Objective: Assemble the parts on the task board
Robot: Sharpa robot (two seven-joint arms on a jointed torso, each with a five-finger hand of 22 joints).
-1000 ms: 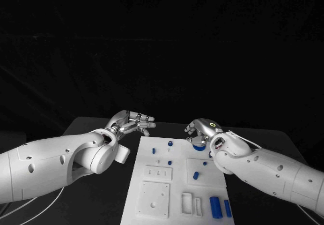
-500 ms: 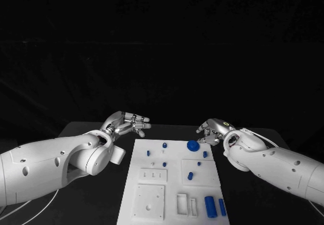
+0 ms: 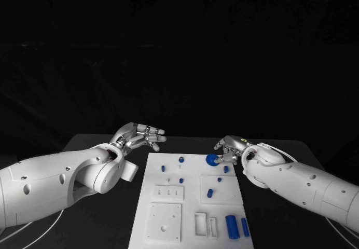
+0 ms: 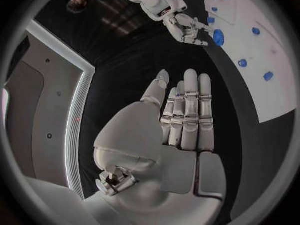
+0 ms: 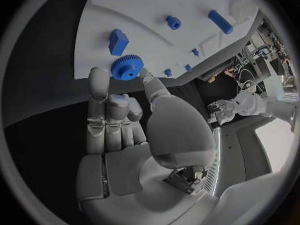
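Blue gear (image 3: 212, 160) sits on the far edge of the task board (image 3: 191, 207), right at the right hand's (image 3: 230, 148) fingertips (image 5: 145, 77). Can't tell if they're actually pinching it or just touching tbh. Other blue parts (image 3: 233, 226) lie further down the board. Left hand (image 3: 142, 136) hovers off the board's far left corner w/ fingers straight, holding nothing.

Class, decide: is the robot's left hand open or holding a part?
Open. The left hand has its fingers stretched straight, with nothing in them, off the task board.
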